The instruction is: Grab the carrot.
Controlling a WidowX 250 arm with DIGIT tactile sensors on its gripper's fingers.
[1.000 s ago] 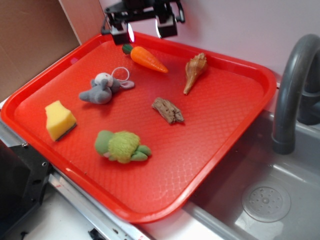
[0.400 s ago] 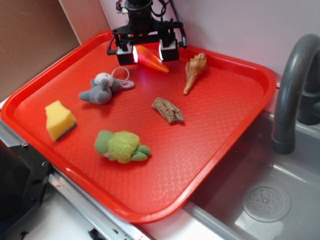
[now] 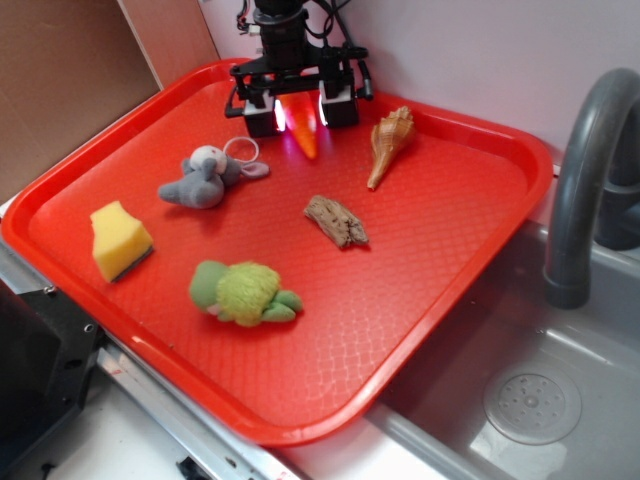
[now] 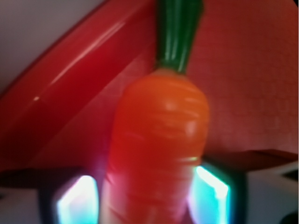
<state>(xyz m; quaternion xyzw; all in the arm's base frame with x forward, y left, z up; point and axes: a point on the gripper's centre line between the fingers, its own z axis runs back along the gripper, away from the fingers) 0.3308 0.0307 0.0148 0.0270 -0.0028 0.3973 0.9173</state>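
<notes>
Exterior view. Red textured plastic tray (image 3: 430, 290) fills most of the frame, beside a grey sink basin (image 3: 540, 400) with a dark grey curved faucet (image 3: 585, 180) at the right edge. On the tray: yellow sponge wedge (image 3: 120, 240) at left; grey plush mouse with a white ring (image 3: 205, 178) at upper left; green plush turtle (image 3: 243, 292) at lower centre; brown bark-like chunk (image 3: 336, 220) at centre; tan-brown spiral seashell (image 3: 390, 143) at upper right of centre, just beside the gripper. Black gripper (image 3: 301, 108) hangs at top centre, arm descending vertically from the upper edge, fingers pointing down at the tray's far rim. Small glossy orange plastic carrot (image 3: 304, 130) sits between the fingers, tip toward the viewer.

Wrist view. Carrot (image 4: 159, 149) fills the centre, blurred, dark green stem up. Lit finger pads (image 4: 77, 203) press close at both flanks; jaws closing around the carrot.
</notes>
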